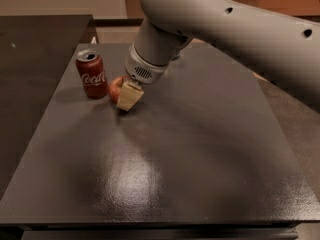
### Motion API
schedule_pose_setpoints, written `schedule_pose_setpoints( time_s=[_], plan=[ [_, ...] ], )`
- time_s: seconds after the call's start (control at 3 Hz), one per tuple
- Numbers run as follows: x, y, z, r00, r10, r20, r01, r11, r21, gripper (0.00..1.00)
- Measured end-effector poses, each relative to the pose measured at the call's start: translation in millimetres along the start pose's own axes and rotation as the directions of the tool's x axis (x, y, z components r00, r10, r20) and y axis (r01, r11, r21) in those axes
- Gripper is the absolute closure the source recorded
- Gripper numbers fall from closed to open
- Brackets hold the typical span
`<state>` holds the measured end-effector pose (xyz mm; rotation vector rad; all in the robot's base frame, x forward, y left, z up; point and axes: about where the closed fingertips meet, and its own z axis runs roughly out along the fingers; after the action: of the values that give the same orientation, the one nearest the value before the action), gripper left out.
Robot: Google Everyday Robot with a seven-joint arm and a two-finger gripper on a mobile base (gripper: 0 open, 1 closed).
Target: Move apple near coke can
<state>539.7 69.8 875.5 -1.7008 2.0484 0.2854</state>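
Observation:
The coke can (91,74), red with white script and a silver top, stands upright at the back left of the dark table (190,149). The red apple (115,88) is just right of the can, a small gap apart. My gripper (122,95) comes down from the grey arm (210,19) and is shut on the apple. One tan finger pad (129,95) covers the apple's right side, and the other finger is hidden behind the apple. I cannot tell whether the apple rests on the table or hangs just above it.
A second dark table (35,49) adjoins on the left, a little beyond the can. The table's front edge (160,219) runs along the bottom. A brownish floor or wall shows at the back right.

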Motion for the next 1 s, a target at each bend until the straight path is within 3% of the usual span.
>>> schedule_pose_setpoints(
  time_s=[0.33, 1.0],
  plan=[
    [-8.6, -10.2, 6.7, 1.000, 0.007, 0.029, -0.007, 1.0000, 0.006, 1.00],
    [-11.3, -19.1, 28.2, 0.999, -0.003, 0.032, 0.004, 0.9996, -0.026, 0.59]
  ],
)
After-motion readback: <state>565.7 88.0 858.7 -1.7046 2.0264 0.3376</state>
